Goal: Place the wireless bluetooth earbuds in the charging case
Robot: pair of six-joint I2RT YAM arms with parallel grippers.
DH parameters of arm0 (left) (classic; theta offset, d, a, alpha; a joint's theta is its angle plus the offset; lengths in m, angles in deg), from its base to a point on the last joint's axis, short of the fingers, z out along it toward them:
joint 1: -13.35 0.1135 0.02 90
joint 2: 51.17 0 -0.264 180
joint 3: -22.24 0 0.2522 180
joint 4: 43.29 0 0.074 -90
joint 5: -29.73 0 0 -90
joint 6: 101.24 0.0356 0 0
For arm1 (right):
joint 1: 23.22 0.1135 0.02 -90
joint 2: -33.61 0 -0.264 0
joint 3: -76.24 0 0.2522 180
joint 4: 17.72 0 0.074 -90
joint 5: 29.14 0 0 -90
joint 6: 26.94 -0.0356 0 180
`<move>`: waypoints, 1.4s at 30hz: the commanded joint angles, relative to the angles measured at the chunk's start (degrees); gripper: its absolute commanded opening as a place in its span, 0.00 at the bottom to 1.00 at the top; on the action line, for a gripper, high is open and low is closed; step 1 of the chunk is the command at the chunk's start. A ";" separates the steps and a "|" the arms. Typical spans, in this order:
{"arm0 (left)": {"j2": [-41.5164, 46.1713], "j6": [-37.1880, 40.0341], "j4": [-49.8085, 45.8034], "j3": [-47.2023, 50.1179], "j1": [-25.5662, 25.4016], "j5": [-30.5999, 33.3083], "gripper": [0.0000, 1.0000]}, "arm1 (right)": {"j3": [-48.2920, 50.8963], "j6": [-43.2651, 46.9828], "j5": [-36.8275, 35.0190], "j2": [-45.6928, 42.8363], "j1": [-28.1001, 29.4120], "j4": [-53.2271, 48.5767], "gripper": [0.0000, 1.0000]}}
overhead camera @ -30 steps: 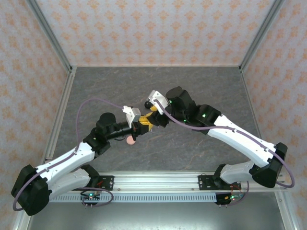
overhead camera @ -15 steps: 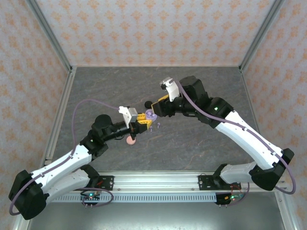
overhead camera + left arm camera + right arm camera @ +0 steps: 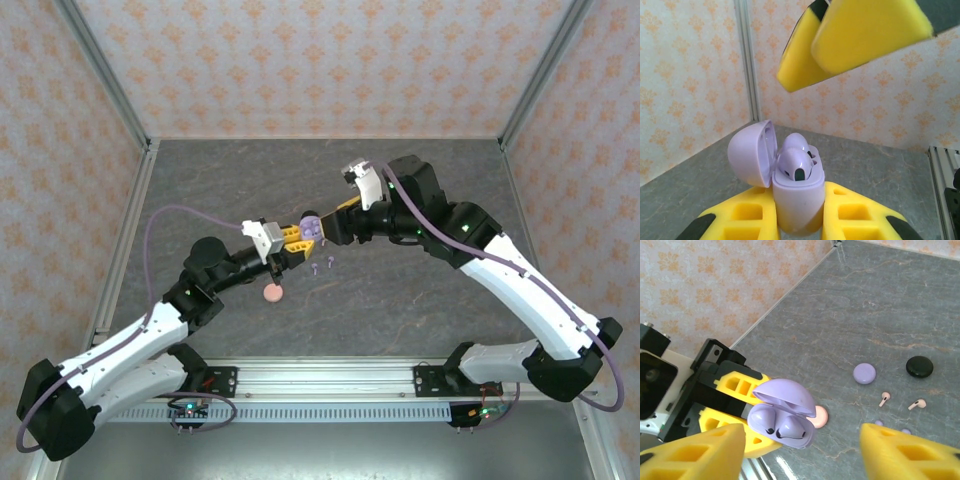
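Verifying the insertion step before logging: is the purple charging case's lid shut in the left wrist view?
No, the purple charging case has its lid swung open, with purple earbuds seated inside.

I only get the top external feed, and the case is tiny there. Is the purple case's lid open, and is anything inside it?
Observer: Open. The left wrist view shows two purple earbuds seated in the purple case.
Operator: Is the right gripper carrying a bud?
Observer: No. The right gripper is open, with nothing between its fingers.
Operator: Any loose buds I can't make out?
Observer: Two pink earbuds lie loose near the black disc.
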 commanded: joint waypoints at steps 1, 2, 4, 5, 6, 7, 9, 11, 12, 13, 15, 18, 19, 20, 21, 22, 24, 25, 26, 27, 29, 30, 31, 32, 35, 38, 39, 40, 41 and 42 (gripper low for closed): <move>1.20 1.31 1.02 -2.54 -0.47 -0.95 0.00 | 0.77 -1.00 3.06 -1.53 -0.53 3.65 0.73; 1.19 1.08 1.12 -2.64 -0.47 -1.21 0.00 | 1.58 -1.50 4.15 -1.81 -0.88 4.97 0.77; 1.28 0.66 1.64 -2.64 -0.47 -1.57 0.00 | 3.25 -2.48 6.09 -2.25 -1.57 7.44 0.84; 1.32 0.55 1.78 -2.64 -0.56 -1.74 0.00 | 4.02 -2.97 7.29 -2.47 -1.92 8.55 0.88; 1.45 0.38 1.87 -2.81 -0.59 -2.07 0.00 | 4.92 -3.52 8.78 -2.54 -2.24 9.86 0.91; 1.46 0.25 1.81 -2.86 -0.59 -2.17 0.00 | 5.47 -3.98 10.07 -2.49 -2.50 10.67 0.93; 1.45 -0.13 1.87 -3.06 -0.60 -2.53 0.00 | 6.68 -5.05 12.48 -2.28 -2.89 12.59 0.96; 1.34 -0.57 2.15 -3.24 -0.67 -3.00 0.00 | 7.52 -5.88 14.48 -1.72 -3.00 14.16 0.98; 1.29 -0.74 2.13 -3.34 -0.73 -3.14 0.00 | 7.66 -6.09 15.45 -1.43 -3.00 14.53 0.98; 1.15 -0.89 2.13 -3.47 -0.73 -3.37 0.00 | 7.82 -6.18 16.74 -0.98 -3.00 14.93 0.98; 0.82 -1.08 1.80 -4.02 -0.89 -3.75 0.00 | 7.96 -6.54 19.30 -0.39 -3.00 16.12 0.98; 0.46 -1.17 1.43 -4.48 -1.16 -3.95 0.00 | 8.33 -6.78 22.70 -0.07 -2.99 18.04 0.97; 0.49 -1.12 1.40 -4.48 -1.25 -3.86 0.00 | 8.56 -6.92 23.43 -0.07 -3.00 18.75 0.97; 0.49 -1.13 1.37 -4.49 -1.34 -3.79 0.00 | 8.63 -7.20 24.26 -0.08 -3.00 19.45 0.97; 0.41 -1.04 1.38 -4.48 -1.43 -3.69 0.00 | 8.67 -7.23 24.97 -0.12 -3.00 19.77 0.96; 0.36 -1.06 1.27 -4.52 -1.51 -3.70 0.00 | 8.63 -7.18 25.48 -0.13 -3.00 19.91 0.95; 0.23 -1.03 1.08 -4.56 -1.54 -3.66 0.00 | 8.58 -6.86 25.67 -0.24 -3.00 19.96 0.95; 0.14 -1.03 0.97 -4.65 -1.61 -3.69 0.00 | 8.64 -6.58 25.67 -0.42 -3.00 19.96 0.95; 0.05 -1.04 0.90 -4.66 -1.61 -3.61 0.00 | 8.70 -6.45 25.69 -0.52 -3.00 20.03 0.95; -0.03 -1.04 0.90 -4.62 -1.61 -3.62 0.00 | 8.64 -6.39 25.85 -0.67 -3.00 20.10 0.94; -0.04 -0.95 0.77 -4.62 -1.61 -3.56 0.00 | 8.59 -6.18 26.37 -0.85 -3.00 20.22 0.94; -0.04 -0.95 0.85 -4.69 -1.63 -3.51 0.00 | 8.52 -6.02 26.60 -0.86 -3.00 20.22 0.94; -0.10 -0.87 0.73 -4.74 -1.61 -3.43 0.00 | 8.46 -5.89 26.61 -0.93 -3.00 20.18 0.94; -0.12 -0.86 0.67 -4.68 -1.62 -3.42 0.00 | 8.33 -5.71 26.65 -1.12 -3.00 20.22 0.94; -0.20 -0.72 0.42 -4.68 -1.61 -3.26 0.00 | 8.13 -5.56 26.81 -1.55 -3.00 20.21 0.94; -0.30 -0.77 0.18 -4.80 -1.69 -3.25 0.00 | 7.90 -5.54 27.09 -2.04 -3.00 20.05 0.94; -0.39 -0.74 0.07 -4.82 -1.70 -3.16 0.00 | 7.90 -5.52 27.09 -2.23 -3.00 20.05 0.94; -0.39 -0.68 0.11 -4.82 -1.68 -3.19 0.00 | 7.84 -5.48 27.09 -2.45 -3.00 19.87 0.93; -0.47 -0.69 0.10 -4.81 -1.70 -3.08 0.00 | 7.79 -5.24 27.05 -2.68 -3.01 19.56 0.94; -0.48 -0.69 0.02 -4.84 -1.69 -3.09 0.00 | 7.75 -5.05 26.96 -2.92 -3.00 19.25 0.94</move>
